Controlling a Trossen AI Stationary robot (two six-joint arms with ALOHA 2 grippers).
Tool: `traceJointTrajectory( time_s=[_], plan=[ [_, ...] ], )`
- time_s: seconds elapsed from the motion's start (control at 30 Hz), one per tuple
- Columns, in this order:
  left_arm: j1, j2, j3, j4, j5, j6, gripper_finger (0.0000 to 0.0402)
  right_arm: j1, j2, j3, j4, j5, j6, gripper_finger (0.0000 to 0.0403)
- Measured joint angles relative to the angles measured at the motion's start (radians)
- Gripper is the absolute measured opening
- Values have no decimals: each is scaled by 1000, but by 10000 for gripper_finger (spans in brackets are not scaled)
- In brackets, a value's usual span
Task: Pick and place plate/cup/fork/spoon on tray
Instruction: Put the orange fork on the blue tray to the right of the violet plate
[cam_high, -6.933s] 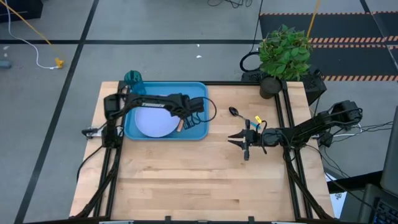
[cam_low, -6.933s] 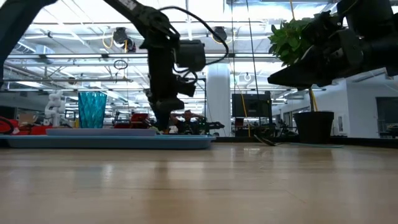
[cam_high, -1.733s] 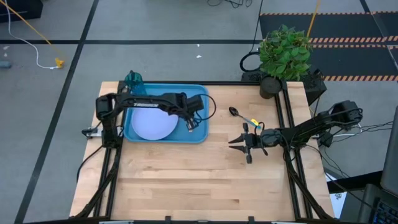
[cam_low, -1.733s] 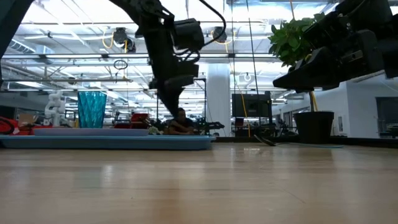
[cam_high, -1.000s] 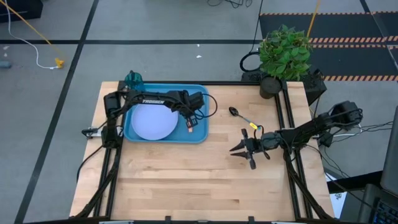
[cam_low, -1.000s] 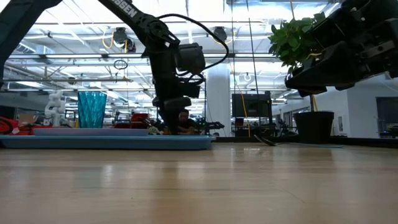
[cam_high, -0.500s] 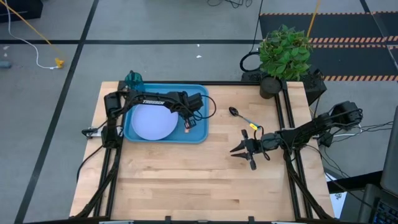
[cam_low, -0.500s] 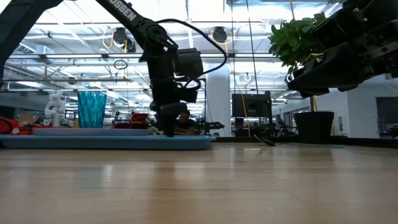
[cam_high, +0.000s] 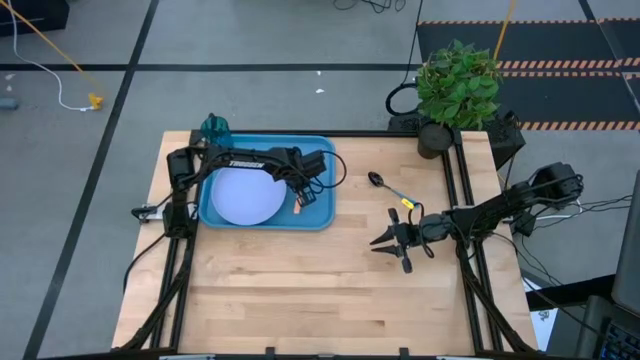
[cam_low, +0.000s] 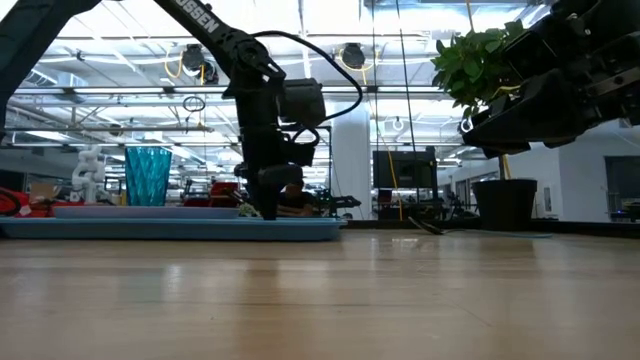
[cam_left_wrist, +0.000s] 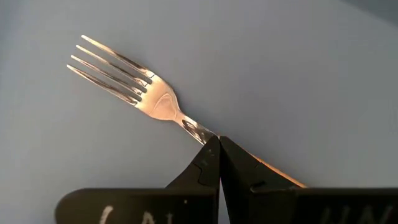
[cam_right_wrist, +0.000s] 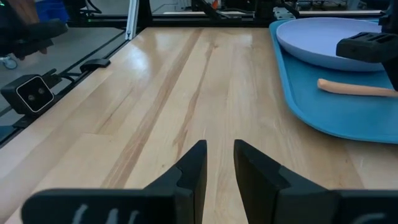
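Left gripper (cam_left_wrist: 219, 144): has come down, pinching fork (cam_left_wrist: 134, 87) on tray (cam_high: 318, 212).
Right gripper (cam_right_wrist: 219, 158): narrow, empty.
Spoon (cam_high: 384, 184): next.

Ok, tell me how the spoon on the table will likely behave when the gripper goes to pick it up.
The spoon lies flat on the bare wooden table, so it probably offers little to grip and may skid when nudged. Its handle looks thin, so closing fingers could pivot it. It looks small and likely light; the rounded bowl might rock. The right gripper hovers nearby.
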Motion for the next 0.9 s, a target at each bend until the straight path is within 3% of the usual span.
traceJointTrajectory(
  time_s=[0.43,0.9],
  plan=[
    [40,-13,2,126,-36,70,5,-1,0,0,4,0,-9,70],
    [80,7,-13,71,-3,95,5,25,0,0,-11,0,8,70]
  ],
)
